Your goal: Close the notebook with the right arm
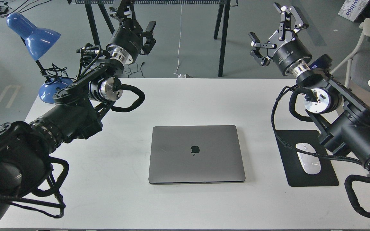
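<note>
The notebook [197,154] is a space-grey laptop. It lies flat at the table's middle with its lid down and the dark apple logo facing up. My right arm [313,96] comes in from the right. Its elbow hangs over the mouse pad. My right gripper [265,21] is open and empty, raised high beyond the table's far edge, well away from the notebook. My left gripper [136,16] is also raised at the far left, open and empty.
A black mouse pad [310,178] with a white mouse [308,158] lies right of the notebook, partly under my right arm. A blue desk lamp [32,35] stands at the table's far left corner. Black trestle legs [222,35] stand behind the white table [188,99].
</note>
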### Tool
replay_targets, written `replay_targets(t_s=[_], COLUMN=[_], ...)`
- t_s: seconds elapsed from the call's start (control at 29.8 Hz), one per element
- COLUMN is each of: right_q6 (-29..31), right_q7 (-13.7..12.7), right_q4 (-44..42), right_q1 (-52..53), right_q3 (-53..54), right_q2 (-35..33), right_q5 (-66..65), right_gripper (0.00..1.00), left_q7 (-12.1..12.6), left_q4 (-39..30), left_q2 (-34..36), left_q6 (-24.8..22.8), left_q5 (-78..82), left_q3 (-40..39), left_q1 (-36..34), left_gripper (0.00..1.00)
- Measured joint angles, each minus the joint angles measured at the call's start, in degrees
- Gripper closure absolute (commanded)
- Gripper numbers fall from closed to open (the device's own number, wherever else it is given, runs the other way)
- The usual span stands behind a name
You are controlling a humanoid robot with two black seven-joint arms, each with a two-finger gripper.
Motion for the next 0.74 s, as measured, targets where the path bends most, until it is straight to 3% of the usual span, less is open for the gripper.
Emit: replay_targets(t_s=[0.74], right_q6=[-0.1], right_q7=[0.0], right_q4=[-0.1], right_q1=[-0.1], right_q3=[0.9], right_q2=[-0.8], right_q5=[0.0], right_gripper=[0.0], left_q7=[0.0], left_q4=[0.0], left_q2=[0.0], left_q6=[0.0], left_q5=[0.0], left_q3=[0.0], left_q1=[0.0], left_gripper=[0.0])
